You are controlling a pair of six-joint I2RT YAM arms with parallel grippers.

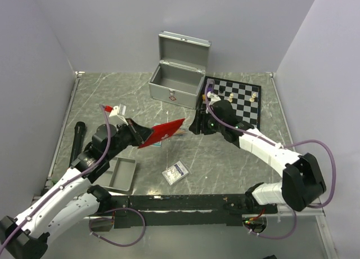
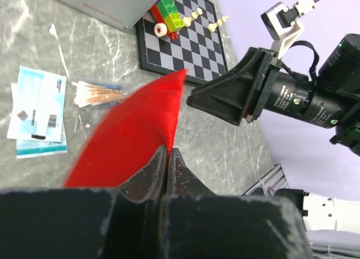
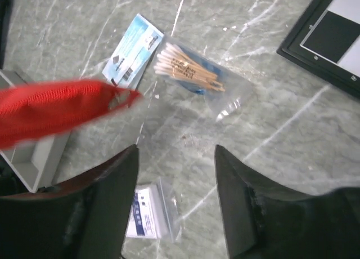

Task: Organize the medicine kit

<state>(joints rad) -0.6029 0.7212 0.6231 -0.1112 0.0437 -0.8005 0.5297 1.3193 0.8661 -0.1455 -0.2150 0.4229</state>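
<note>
The grey marbled table [image 1: 236, 157] carried the medicine kit [image 1: 175, 84] at its far middle, lid raised and the inside bare as far as the overhead view showed. A chessboard [image 1: 242, 98] lay just beside it on the right. A shallow grey tray [image 1: 121, 174] sat near the left arm's base. The left gripper [image 2: 167, 157] had its jaws pinched tight on one edge of a red fabric piece [image 1: 163, 132], held above the table. The right gripper [image 3: 176, 152] hung close to the fabric's far tip, jaws spread with nothing between them. Under them lay a clear bag of cotton swabs [image 3: 194, 73] touching blue-white sachets [image 3: 132, 56], and nearer, a small packet [image 1: 175, 173].
</note>
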